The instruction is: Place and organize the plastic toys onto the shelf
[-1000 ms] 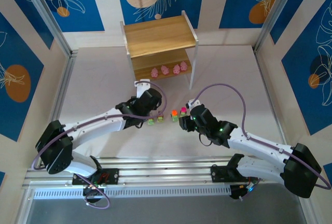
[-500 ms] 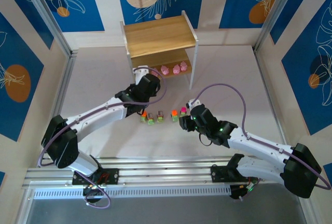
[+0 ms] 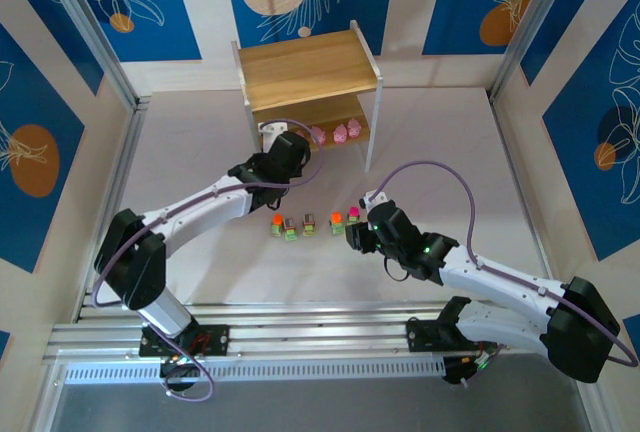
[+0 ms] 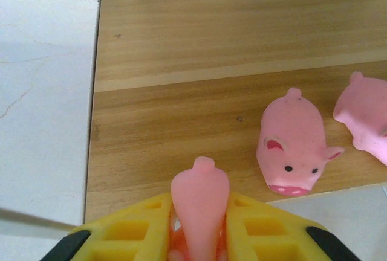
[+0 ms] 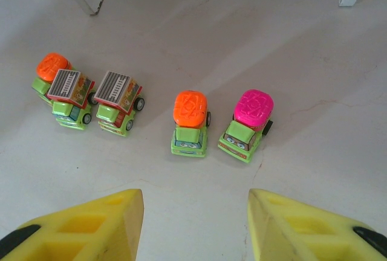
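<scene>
**Pigs nearly shelved, trucks yet to go**

The left gripper [image 4: 199,222] is clamped on a pink pig [image 4: 199,191], its yellow fingers [image 4: 130,228] pressing the toy's flanks, snout towards the camera and tail pointing into the shelf [image 3: 300,67]. From above, the left gripper [image 3: 272,138] reaches under the top board, holding the pig over the left end of the lower board [image 4: 181,110], near its front edge. Whether the pig already touches the wood I cannot tell.

Just to its right, a second pig [image 4: 293,146] stands on the lower board facing outward, with a third pig [image 4: 366,122] beside it at the frame edge. The overhead view shows a row of three pigs [image 3: 340,134] along the board's right half; another may be hidden behind the wrist.

The right gripper [image 5: 196,203] hangs with its jaws parted and nothing between them, low over the table [image 3: 450,152]. Ahead of it, five toy trucks [image 5: 190,122] stand in a loose row on the table in front of the shelf: three bunched at the left, then an orange-topped and a pink-topped one.

By my reckoning the pig half is almost done, needing only this release. All five trucks remain, and the top board lies bare.
</scene>
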Controlling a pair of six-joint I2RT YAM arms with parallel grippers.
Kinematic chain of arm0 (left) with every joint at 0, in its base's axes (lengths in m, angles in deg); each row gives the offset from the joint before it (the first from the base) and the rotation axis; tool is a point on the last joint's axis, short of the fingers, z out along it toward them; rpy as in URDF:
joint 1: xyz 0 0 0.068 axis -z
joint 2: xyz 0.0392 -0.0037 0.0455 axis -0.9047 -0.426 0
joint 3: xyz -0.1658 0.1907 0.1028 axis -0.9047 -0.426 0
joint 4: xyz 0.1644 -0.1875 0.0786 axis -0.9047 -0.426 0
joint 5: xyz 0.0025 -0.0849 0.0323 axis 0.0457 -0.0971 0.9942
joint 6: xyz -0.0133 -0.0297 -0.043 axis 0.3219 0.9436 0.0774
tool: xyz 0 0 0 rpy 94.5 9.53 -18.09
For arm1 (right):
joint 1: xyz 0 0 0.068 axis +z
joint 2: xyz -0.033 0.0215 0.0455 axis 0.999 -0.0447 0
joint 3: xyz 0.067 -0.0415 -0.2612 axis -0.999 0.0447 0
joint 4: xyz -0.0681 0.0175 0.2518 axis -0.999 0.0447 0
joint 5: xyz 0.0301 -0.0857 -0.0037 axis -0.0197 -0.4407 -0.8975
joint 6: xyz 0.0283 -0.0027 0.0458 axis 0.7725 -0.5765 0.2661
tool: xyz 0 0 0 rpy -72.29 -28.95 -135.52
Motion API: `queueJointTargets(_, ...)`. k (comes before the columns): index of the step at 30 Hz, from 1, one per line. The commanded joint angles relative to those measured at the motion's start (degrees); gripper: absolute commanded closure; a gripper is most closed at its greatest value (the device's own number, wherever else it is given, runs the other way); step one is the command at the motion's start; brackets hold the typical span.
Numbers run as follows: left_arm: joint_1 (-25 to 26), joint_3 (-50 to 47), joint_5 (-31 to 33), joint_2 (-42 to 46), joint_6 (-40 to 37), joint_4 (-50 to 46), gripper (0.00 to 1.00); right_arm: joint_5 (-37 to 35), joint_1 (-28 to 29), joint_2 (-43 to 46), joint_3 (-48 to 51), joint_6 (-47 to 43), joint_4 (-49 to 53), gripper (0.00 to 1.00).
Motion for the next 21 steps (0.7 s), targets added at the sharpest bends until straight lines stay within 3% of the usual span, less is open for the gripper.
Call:
queueJointTargets(1,-0.9,2.1,-0.8,-1.6,-0.8,1.1,0.77,1.7,-0.3,0.1,-1.9,0.7,0.3,0.51)
queueJointTargets(21,-2.9,5.0,-0.5,-4.8,0.3,2.5,0.76,2.2,-0.5,-0.7,-2.3,0.7,0.3,0.51)
